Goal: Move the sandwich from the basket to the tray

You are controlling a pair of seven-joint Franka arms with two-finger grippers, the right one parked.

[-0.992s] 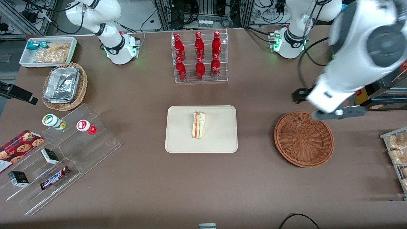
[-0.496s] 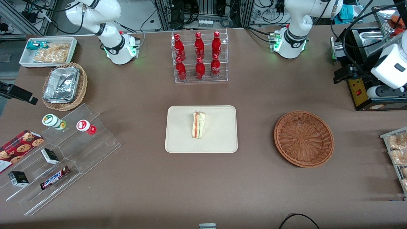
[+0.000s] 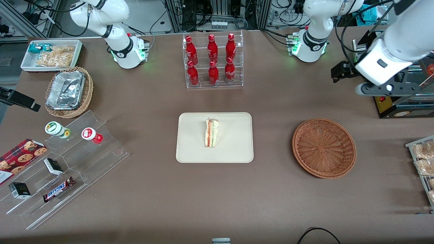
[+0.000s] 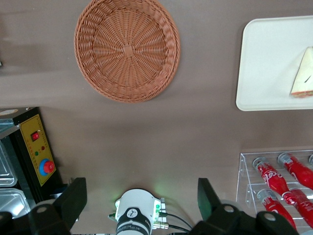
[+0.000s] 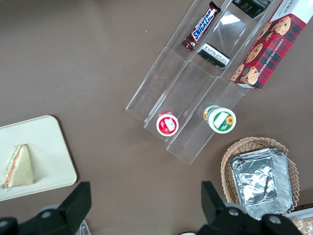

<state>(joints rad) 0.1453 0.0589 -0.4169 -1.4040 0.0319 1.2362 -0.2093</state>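
The sandwich (image 3: 211, 133), a wrapped white wedge with red and green layers, lies on the beige tray (image 3: 234, 149) at the table's middle; it also shows in the left wrist view as the sandwich (image 4: 304, 81) on the tray (image 4: 266, 58). The reddish-brown wicker basket (image 3: 323, 147) (image 4: 127, 49) stands beside the tray toward the working arm's end, with nothing in it. My gripper (image 3: 341, 72) (image 4: 141, 186) hangs high above the table, farther from the front camera than the basket. Its fingers (image 4: 76, 193) stand wide apart, open and holding nothing.
A clear rack of red bottles (image 3: 213, 61) stands farther from the camera than the tray. A black box with a red button (image 3: 383, 101) and a rack of bagged snacks (image 3: 422, 162) sit at the working arm's end. Acrylic steps (image 3: 84, 159), a foil-container basket (image 3: 67, 91) and a white bin (image 3: 51, 54) are at the parked arm's end.
The arm left its spot over the basket's rim, swung out toward the table's end, and now hangs higher and farther from the camera. Sandwich, tray and basket have not moved.
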